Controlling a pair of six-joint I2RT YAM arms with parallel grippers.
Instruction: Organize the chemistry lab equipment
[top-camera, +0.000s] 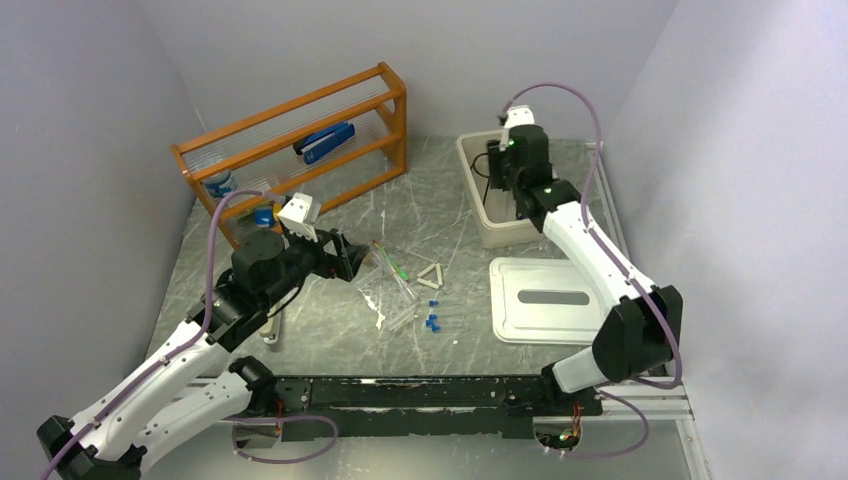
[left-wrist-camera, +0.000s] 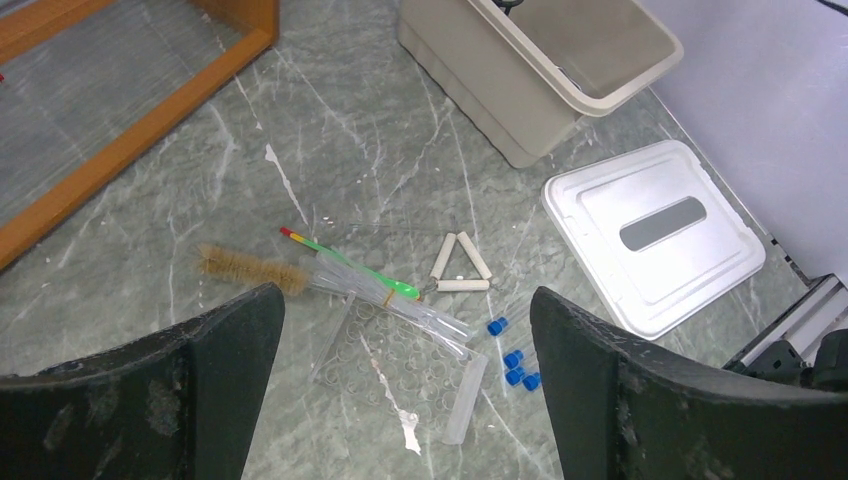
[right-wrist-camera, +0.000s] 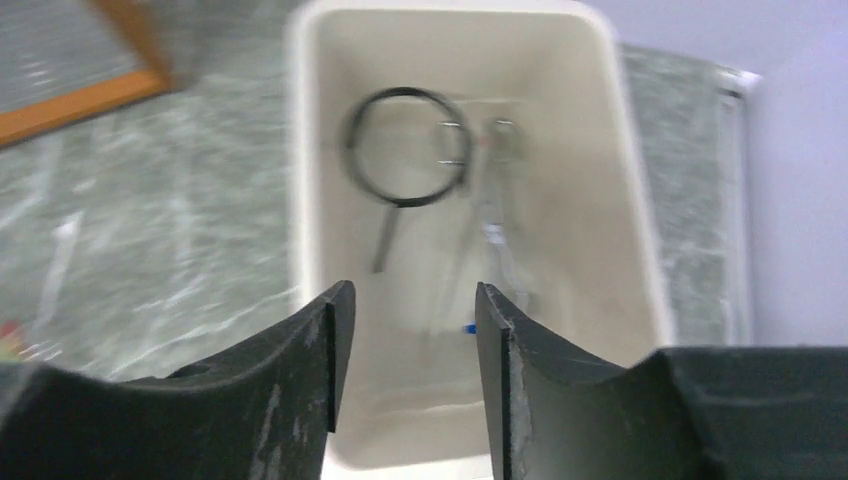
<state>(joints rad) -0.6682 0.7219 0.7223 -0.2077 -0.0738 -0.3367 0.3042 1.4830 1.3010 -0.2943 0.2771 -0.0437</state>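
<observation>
- Grey marbled tabletop (top-camera: 440, 190) carries everything; the loose lab items lie in a cluster at the middle of the overhead view, within reach of both arms.
- Wooden rack (top-camera: 400, 125) stands in the upper left, with a blue stapler (top-camera: 325, 142) on its shelf, which is not part of the sorting.
- Beige bin (top-camera: 497, 234) sits upper right, uncovered so things can be dropped in; its white lid (top-camera: 520, 320) lies flat just below it.
- Right gripper (right-wrist-camera: 413, 295) hangs over the bin with its jaws parted and nothing between them, which looks like a drop-off.
- Left gripper (left-wrist-camera: 405, 300) hovers above the cluster, jaws spread wide and empty, holding still.
- Clear plastic tube rack (left-wrist-camera: 400, 375) lies on the tabletop at the lower centre of the left wrist view.
- Black wire ring stand (right-wrist-camera: 387, 238) rests on the bin floor, so it is sorted; a slim blurred piece (right-wrist-camera: 492, 230) beside it may be the tweezers.
- Bristle brush (left-wrist-camera: 250, 268) and thin rods (left-wrist-camera: 350, 275) lie slanted across the rack's upper edge.
- White triangle (left-wrist-camera: 462, 285) lies flat just right of the rods.
- Clear blue-capped tubes (left-wrist-camera: 513, 358) are scattered lower right of the rack.
</observation>
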